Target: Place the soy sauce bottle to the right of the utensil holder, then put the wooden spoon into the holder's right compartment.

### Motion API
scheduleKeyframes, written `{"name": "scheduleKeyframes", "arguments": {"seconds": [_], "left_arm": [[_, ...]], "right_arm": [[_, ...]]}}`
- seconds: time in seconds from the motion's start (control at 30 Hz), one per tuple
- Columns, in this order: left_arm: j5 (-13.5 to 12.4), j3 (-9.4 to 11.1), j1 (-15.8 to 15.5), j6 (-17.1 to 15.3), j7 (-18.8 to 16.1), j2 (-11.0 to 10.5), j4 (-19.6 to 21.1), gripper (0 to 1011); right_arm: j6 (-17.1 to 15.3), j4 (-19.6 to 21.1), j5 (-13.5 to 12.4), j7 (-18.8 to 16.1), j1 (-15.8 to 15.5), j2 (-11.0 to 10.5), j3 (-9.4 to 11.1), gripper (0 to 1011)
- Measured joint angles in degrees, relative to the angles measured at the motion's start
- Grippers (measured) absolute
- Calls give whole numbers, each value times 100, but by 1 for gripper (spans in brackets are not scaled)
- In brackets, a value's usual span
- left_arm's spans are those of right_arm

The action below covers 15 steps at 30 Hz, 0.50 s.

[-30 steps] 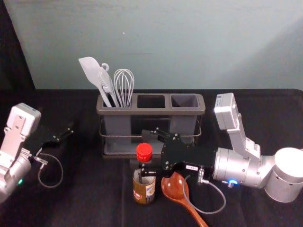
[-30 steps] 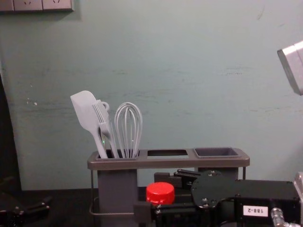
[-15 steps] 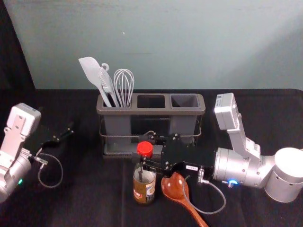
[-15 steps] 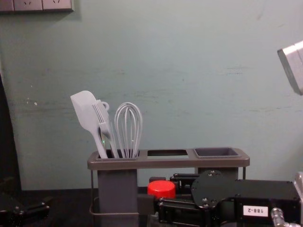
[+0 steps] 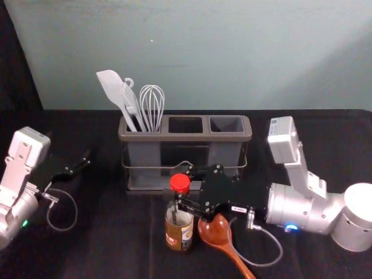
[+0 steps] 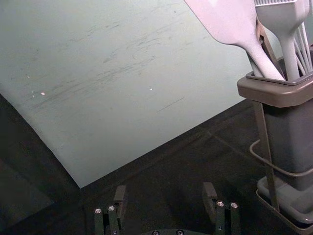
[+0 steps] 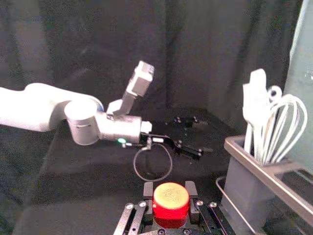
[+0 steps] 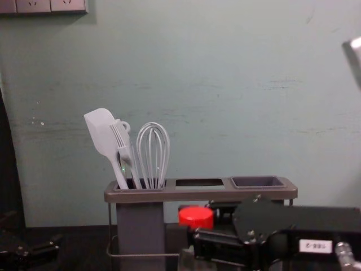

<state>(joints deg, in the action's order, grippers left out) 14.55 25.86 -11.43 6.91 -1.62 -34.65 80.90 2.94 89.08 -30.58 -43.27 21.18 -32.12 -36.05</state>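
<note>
My right pincer (image 7: pixel 169 190) is clamped on the bottle (image 5: pixel 179 235); left pincer (image 6: pixel 165 190) gapes, well leftward. I'd lift upright, clearing the spoon (image 5: pixel 215 229) beside right pincer.

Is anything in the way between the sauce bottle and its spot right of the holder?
Yes: the wooden spoon lies just right of the soy sauce bottle. The right gripper may need to lift the bottle over it.

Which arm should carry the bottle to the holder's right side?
Right, I'd judge: the right gripper holds the bottle, while the left gripper hangs open left of the holder.
</note>
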Motion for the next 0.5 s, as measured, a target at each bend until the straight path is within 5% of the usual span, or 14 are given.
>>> {"name": "scheduleKeyframes", "arguments": {"seconds": [0.2,0.5], "left_arm": [[0,0,0,0,0,0,0,1012],[0,0,0,0,0,0,0,1011]], "right_arm": [[-16,668,-18,182,-323,-390,216,393],[269,1588,-301,803,-1548,-1325,1161,392]]}}
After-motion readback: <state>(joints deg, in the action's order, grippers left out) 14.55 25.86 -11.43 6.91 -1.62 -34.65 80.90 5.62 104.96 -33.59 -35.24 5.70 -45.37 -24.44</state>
